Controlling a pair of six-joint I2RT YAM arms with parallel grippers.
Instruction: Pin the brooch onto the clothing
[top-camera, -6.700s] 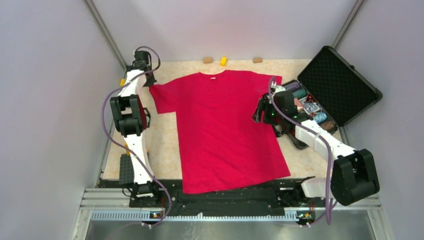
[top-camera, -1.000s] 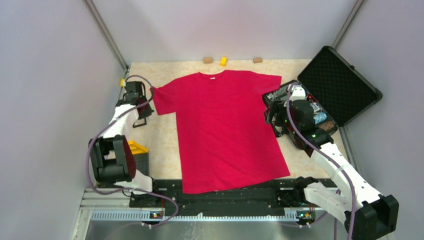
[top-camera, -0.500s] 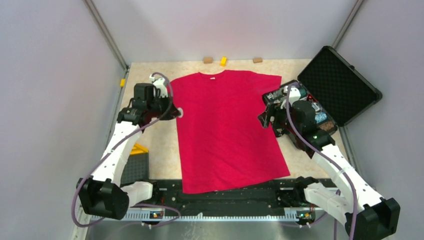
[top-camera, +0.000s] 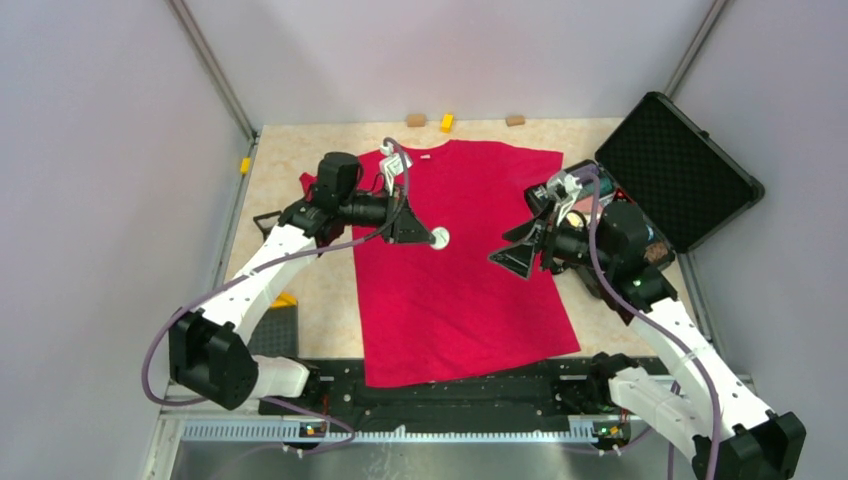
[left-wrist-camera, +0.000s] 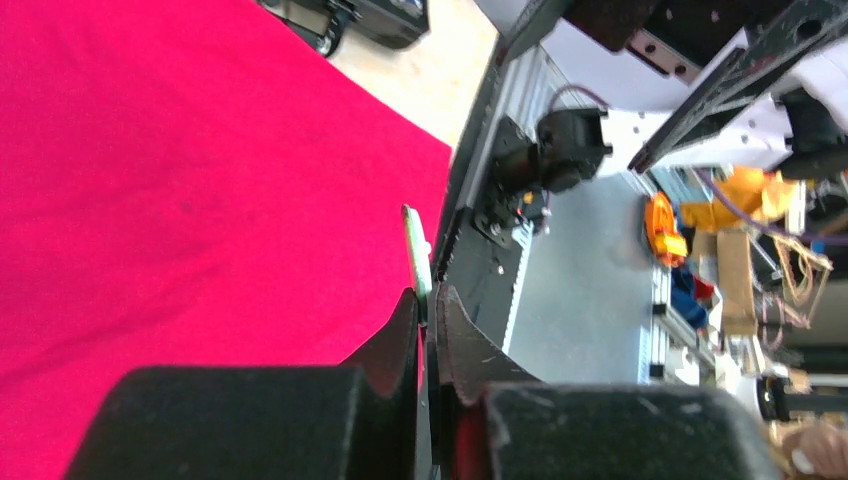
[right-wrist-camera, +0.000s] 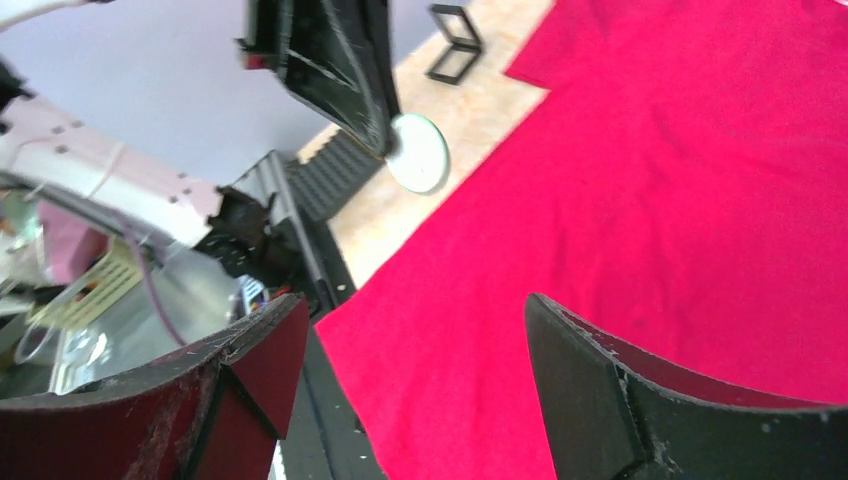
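Observation:
The clothing, a red T-shirt (top-camera: 450, 280), lies flat on the table, neck label at the far end. My left gripper (top-camera: 426, 236) hovers over its chest and is shut on the brooch (top-camera: 439, 238), a small pale greenish disc. In the left wrist view the brooch (left-wrist-camera: 417, 260) shows edge-on between the closed fingertips (left-wrist-camera: 405, 325), above the shirt (left-wrist-camera: 150, 160). My right gripper (top-camera: 512, 252) hangs open over the shirt's right half, facing the left one. In the right wrist view the brooch (right-wrist-camera: 418, 152) shows face-on beyond my right gripper (right-wrist-camera: 405, 325), with only shirt (right-wrist-camera: 650, 170) between its fingers.
An open black case (top-camera: 680, 165) with colourful trinkets (top-camera: 625, 215) stands at the right. Small blocks (top-camera: 447, 122) sit along the far edge. A black wire stand (top-camera: 266, 222) and a black foam pad (top-camera: 272, 325) lie left of the shirt.
My left arm has swung right from the shirt's left sleeve to over its chest, carrying the brooch. My right gripper has risen over the shirt and opened a little wider.

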